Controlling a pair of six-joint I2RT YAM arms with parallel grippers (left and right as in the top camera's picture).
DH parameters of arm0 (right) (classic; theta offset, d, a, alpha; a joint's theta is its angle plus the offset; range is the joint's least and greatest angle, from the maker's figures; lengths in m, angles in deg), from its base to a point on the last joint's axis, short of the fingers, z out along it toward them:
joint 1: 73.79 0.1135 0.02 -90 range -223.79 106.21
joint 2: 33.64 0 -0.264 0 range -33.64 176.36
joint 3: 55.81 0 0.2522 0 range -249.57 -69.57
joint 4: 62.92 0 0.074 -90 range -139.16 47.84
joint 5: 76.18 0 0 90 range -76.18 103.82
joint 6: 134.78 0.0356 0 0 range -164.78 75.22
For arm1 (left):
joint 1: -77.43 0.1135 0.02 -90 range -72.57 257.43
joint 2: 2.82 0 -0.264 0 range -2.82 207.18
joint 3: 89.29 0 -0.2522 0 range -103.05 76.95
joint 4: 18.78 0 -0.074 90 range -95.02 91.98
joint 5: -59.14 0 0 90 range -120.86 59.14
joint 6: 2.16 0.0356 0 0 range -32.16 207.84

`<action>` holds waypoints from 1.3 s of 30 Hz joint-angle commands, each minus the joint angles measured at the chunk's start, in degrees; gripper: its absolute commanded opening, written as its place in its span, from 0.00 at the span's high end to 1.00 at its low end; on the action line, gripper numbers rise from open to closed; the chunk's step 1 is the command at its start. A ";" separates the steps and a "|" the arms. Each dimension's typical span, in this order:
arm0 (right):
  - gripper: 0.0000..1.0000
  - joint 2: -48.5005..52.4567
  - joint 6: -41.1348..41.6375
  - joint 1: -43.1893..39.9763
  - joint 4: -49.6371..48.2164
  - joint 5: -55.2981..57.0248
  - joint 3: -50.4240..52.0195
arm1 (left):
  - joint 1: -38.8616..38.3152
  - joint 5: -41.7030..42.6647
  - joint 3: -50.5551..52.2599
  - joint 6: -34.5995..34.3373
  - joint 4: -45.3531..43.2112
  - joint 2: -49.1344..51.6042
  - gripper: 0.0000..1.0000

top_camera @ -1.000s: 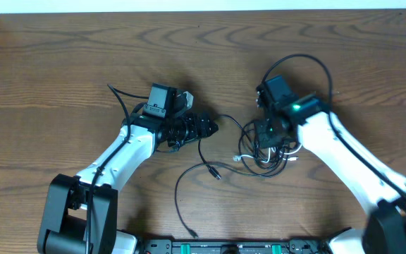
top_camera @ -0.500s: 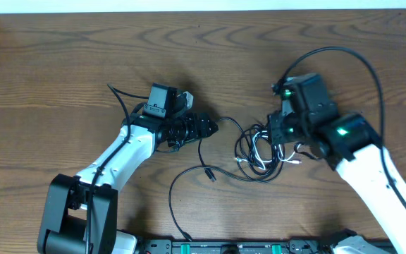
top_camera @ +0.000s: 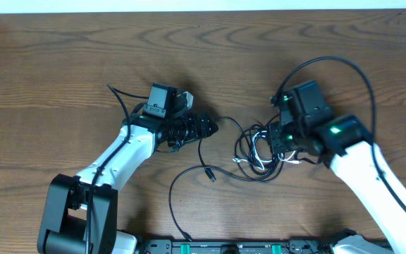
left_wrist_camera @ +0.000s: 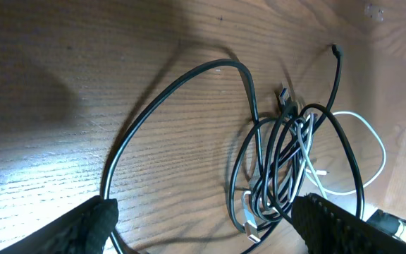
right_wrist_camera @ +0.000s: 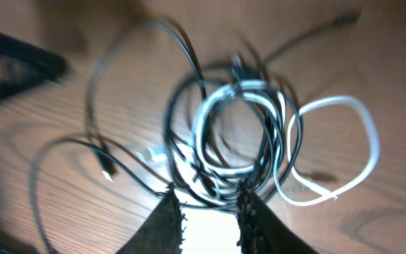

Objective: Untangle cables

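Right gripper [right_wrist_camera: 210, 215] has shifted sideways and its jaws, now narrowly apart, hang over the cables [top_camera: 257, 152]. Left gripper [left_wrist_camera: 213, 222] stands wide beside them. Better to pinch one outer loop only and pull slowly.

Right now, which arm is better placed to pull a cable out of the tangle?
Right, likely. The right gripper hangs directly over the tangle, fingers parted at its coils. The left gripper, open, sits beside the tangle, near only one loose black loop.
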 commanded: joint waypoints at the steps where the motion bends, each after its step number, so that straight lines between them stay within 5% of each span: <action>1: 0.78 3.37 1.75 -0.11 -1.22 -3.10 2.38 | 0.13 0.52 0.17 -0.48 0.11 0.31 0.15; 16: 0.82 17.38 4.52 4.37 -8.57 -5.22 5.05 | 0.13 0.50 0.17 -0.48 0.09 0.31 0.15; 28: 0.67 20.17 8.61 9.51 -10.36 5.68 5.27 | 0.13 0.52 0.17 -0.48 0.11 0.31 0.15; 35: 0.79 25.64 8.59 11.21 -12.26 5.57 5.27 | 0.13 0.52 0.17 -0.48 0.11 0.31 0.15; 39: 0.99 25.57 8.61 11.17 -12.44 5.33 5.11 | 0.13 0.50 0.17 -0.48 0.09 0.31 0.15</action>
